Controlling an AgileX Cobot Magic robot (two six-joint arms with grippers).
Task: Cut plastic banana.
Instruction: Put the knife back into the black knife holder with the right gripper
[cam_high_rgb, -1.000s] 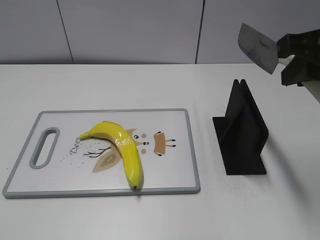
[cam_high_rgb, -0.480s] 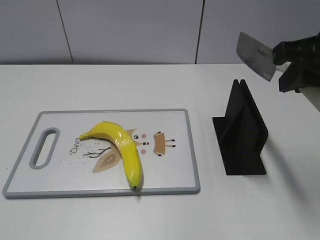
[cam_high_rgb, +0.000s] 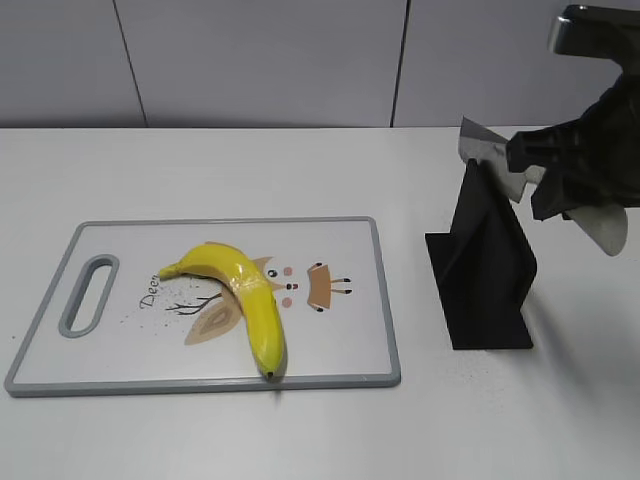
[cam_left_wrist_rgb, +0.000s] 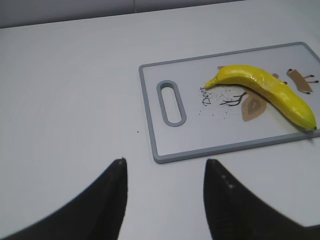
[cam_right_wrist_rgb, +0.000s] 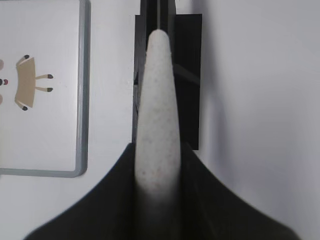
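Note:
The plastic banana, glossy yellow and curved, lies on the white cutting board; it also shows in the left wrist view. My right gripper is shut on the knife's pale handle. The knife's grey blade sits right at the top of the black knife stand, over its slot. My left gripper is open and empty above bare table, near the handle end of the board. It does not show in the exterior view.
The cutting board has a grey rim, a handle slot at its left end and printed cartoon pictures. The stand stands right of the board's edge. A grey panelled wall runs behind the white table.
My right gripper has brought the knife down and left from high at the right to the top of the black stand. The banana and board have not moved.

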